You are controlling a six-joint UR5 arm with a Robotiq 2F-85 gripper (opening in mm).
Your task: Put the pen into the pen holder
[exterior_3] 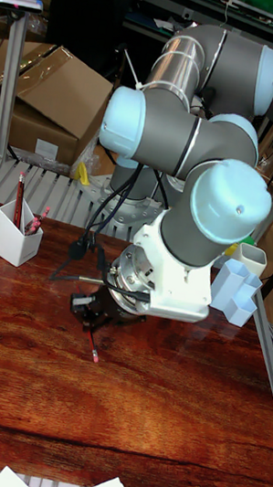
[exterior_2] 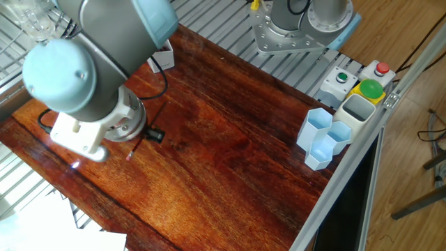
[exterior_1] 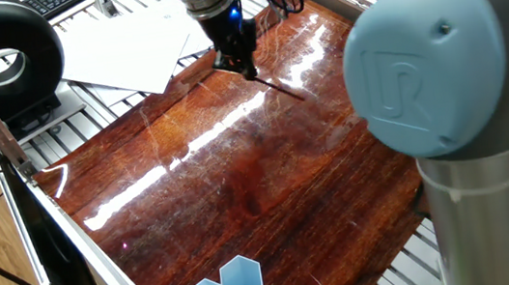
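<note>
Gripper (exterior_3: 95, 310) fingers pinching pen (exterior_3: 93, 344), held clear above tabletop (exterior_3: 136, 409), long axis slanting down. Pen holder (exterior_3: 16, 236) well apart, at far tabletop edge, already holding pens.

One robot arm (exterior_3: 184, 185) carries one gripper (exterior_3: 90, 310), closed on one pen (exterior_3: 93, 346). One white pen holder (exterior_3: 13, 239) stands near a far corner of the table (exterior_2: 230, 167), with at least three pens (exterior_3: 31, 218) showing in it. One cluster of light blue hexagonal cups (exterior_2: 322, 139) sits at the opposite edge; three cells are countable there. Beside it is one white cup (exterior_2: 357, 111). Three button boxes bear one button each. One stack of paper sheets (exterior_1: 131, 46) lies along a table edge.
</note>
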